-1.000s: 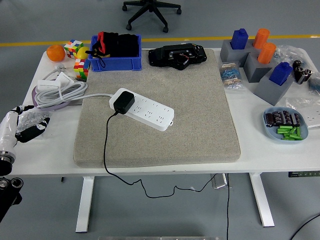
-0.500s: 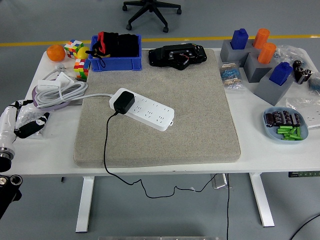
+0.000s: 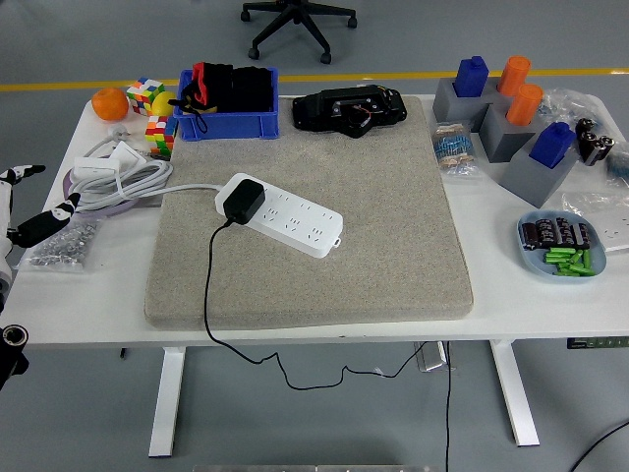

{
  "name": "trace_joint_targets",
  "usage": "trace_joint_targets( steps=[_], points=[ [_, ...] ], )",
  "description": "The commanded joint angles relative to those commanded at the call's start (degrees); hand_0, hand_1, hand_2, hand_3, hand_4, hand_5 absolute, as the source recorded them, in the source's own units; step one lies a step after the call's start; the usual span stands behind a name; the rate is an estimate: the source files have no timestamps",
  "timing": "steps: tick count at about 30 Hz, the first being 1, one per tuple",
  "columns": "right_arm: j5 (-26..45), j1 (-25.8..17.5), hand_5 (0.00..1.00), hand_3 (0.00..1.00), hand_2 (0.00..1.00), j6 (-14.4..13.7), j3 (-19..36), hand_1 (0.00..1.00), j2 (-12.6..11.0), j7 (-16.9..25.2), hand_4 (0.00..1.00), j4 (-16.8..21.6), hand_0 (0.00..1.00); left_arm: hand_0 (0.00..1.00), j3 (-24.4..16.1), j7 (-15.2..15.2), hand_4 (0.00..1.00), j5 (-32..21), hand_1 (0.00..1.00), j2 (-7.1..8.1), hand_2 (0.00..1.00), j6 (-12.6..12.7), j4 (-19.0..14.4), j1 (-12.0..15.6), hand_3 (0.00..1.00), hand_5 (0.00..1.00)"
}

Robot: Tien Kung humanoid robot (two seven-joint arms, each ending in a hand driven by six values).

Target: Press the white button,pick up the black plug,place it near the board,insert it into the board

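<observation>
So over at the far left edge, the left hand (image 3: 25, 218) is barely in frame, just off the table's left end. A couple of its fingers (image 3: 44, 218) stick out loosely and spread, and it isn't holding anything. Right beside it on the table sits a small clear bag of screws (image 3: 61, 243).

Moving right along the far-left corner: an orange (image 3: 109, 104), two colourful puzzle cubes (image 3: 152, 110) with something yellow between them, and a coiled white cable with adapter (image 3: 113, 175) nearer in. Next to the cubes is a blue bin (image 3: 226, 104) stuffed with black and red stuff.

The big grey felt mat (image 3: 373, 265) takes up the middle of the white table (image 3: 295, 326). On its left part lies the white power strip (image 3: 280, 214), angled so it runs from far-left to near-right. The black plug (image 3: 242, 202) is seated in the strip's left end, and its black cord (image 3: 208, 295) runs toward the near edge of the mat and drops off the table. Can't make out the white button from here.

At the far edge of the mat there's a black gadget (image 3: 347, 108). On the right side of the table: a little packet of resistors (image 3: 453, 149), grey blocks with blue and orange pegs (image 3: 511, 118) standing in them, some plastic bags, and a pale blue dish (image 3: 561, 247) holding dark parts and green ones.
</observation>
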Motion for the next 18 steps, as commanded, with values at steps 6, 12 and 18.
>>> trace_joint_targets(
  steps=[6,12,18],
  points=[
    [2.3,1.2,0.559,0.668,0.685,0.4,-13.8,0.703,-9.0,-0.7,0.814,10.6,0.843,0.940,1.1,-1.5,0.814,-2.1,0.912,0.69,0.858,0.0,2.4,-1.6,0.794,0.375],
    [1.0,4.1,0.554,0.666,0.685,0.1,-22.2,0.702,-14.2,-0.9,0.806,16.5,0.844,0.941,3.4,-2.5,0.813,-5.7,0.916,2.52,0.867,0.2,5.0,-5.8,0.801,0.378],
    [-3.2,2.0,0.549,0.665,0.685,-0.1,-10.7,0.702,-8.0,-0.2,0.800,8.8,0.844,0.939,5.3,-2.8,0.812,-6.3,0.916,3.24,0.868,-0.2,5.0,-9.9,0.800,0.377]
  ],
)
